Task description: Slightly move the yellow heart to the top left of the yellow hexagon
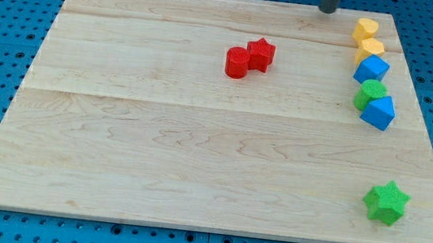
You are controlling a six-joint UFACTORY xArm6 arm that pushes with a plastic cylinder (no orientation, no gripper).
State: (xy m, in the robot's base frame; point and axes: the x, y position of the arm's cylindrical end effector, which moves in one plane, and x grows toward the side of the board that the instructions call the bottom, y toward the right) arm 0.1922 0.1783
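Observation:
Two yellow blocks sit at the view's top right, touching each other. The upper one [366,29] looks like the yellow heart. The lower one [370,50] looks like the yellow hexagon, though the shapes are hard to tell apart. My tip [328,11] stands at the board's top edge, to the left of the upper yellow block and a little above it, with a small gap between them. Only the rod's lower end shows.
Below the yellow pair runs a touching column: a blue block [371,70], a green block [371,94], another blue block [378,112]. A green star [386,201] lies at the bottom right. A red cylinder [237,62] and a red star [261,55] touch near the top centre.

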